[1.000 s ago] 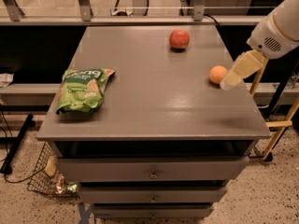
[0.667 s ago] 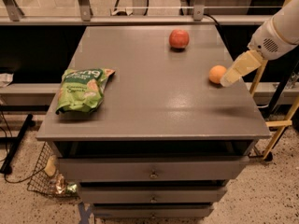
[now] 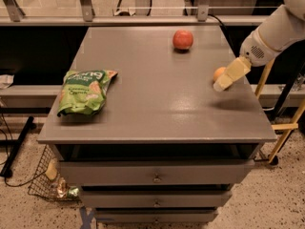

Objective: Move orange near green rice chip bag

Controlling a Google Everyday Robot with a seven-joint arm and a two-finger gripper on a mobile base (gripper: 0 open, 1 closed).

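My gripper [image 3: 222,82] is angled low at the orange [image 3: 218,72], which lies just behind its tip, presumably to grasp it; whether it has closed I cannot tell. The green rice chip bag [image 3: 85,90] lies well apart from it.

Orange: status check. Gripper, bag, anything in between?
Gripper at right edge of the table, at the orange, partly hiding it. Green rice chip bag flat, far left. Red fruit at back, off the path.
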